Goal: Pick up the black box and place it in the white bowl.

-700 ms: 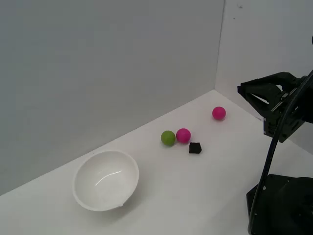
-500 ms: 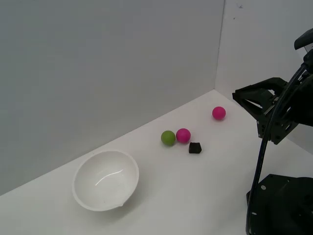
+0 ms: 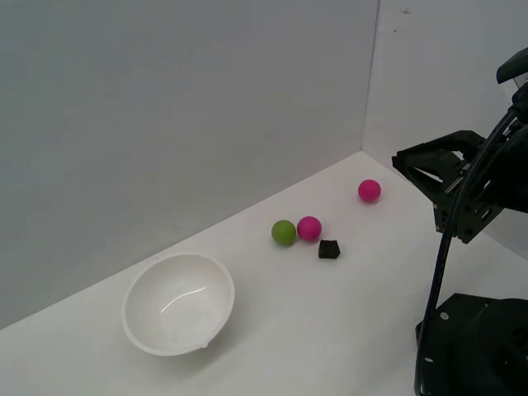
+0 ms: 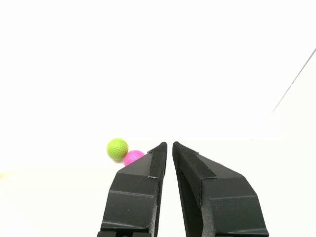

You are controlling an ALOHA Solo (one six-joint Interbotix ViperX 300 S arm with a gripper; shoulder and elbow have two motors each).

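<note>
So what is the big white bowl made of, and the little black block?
The white bowl looks like glazed ceramic or hard plastic: smooth, with a bright shiny streak inside. The black box looks matte, maybe foam or rubber, since it shows no shine; I cannot tell which.

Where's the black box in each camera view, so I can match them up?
Exterior view: the black box sits on the table just in front of the magenta ball.
Wrist view: not visible; possibly hidden behind the gripper.
Shared landmark: the green ball touching that magenta ball.

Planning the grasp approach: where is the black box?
In the exterior view, the black box sits on the table just right of the nearer pink ball, untouched.
</note>
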